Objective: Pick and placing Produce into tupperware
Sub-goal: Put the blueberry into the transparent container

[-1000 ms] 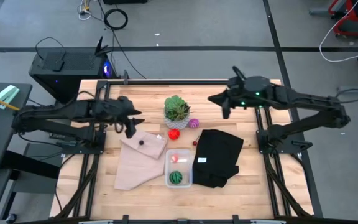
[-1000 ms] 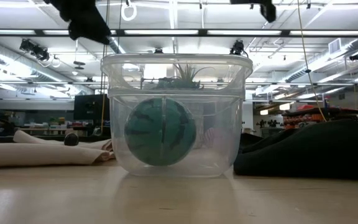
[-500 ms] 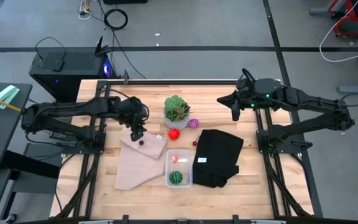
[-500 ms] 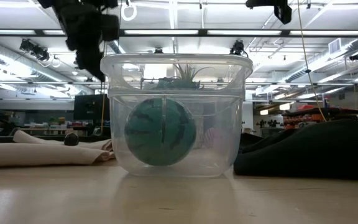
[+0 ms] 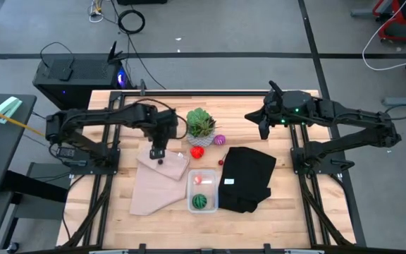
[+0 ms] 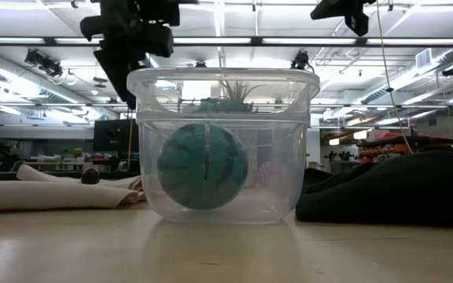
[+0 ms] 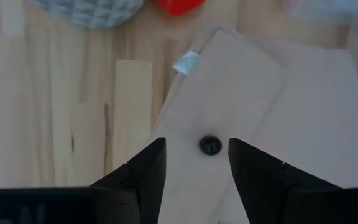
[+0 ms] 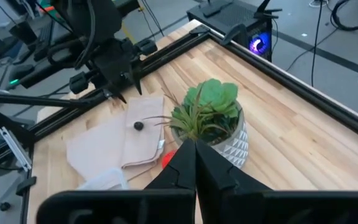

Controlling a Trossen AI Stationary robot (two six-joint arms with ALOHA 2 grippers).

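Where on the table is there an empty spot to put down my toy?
Bare wood lies between the black cloth and the table's right edge, and also behind the plant along the far edge. The middle is crowded: plant, red piece, magenta ball, tupperware and tan cloth sit close together.

Colours around the clear tub (image 5: 202,191)

Inside the tub lie a dark green ball (image 5: 200,201) with black stripes and a pink-red piece (image 5: 198,179). Left of the tub is a tan cloth (image 5: 159,180) bearing a tiny black piece (image 5: 160,160); right of it, a black cloth (image 5: 247,177) with a white tag. Behind the tub stand a green spiky plant (image 5: 200,123) in a white patterned pot, a red piece (image 5: 197,152) and a magenta striped ball (image 5: 219,140), all on pale wood table (image 5: 294,212).
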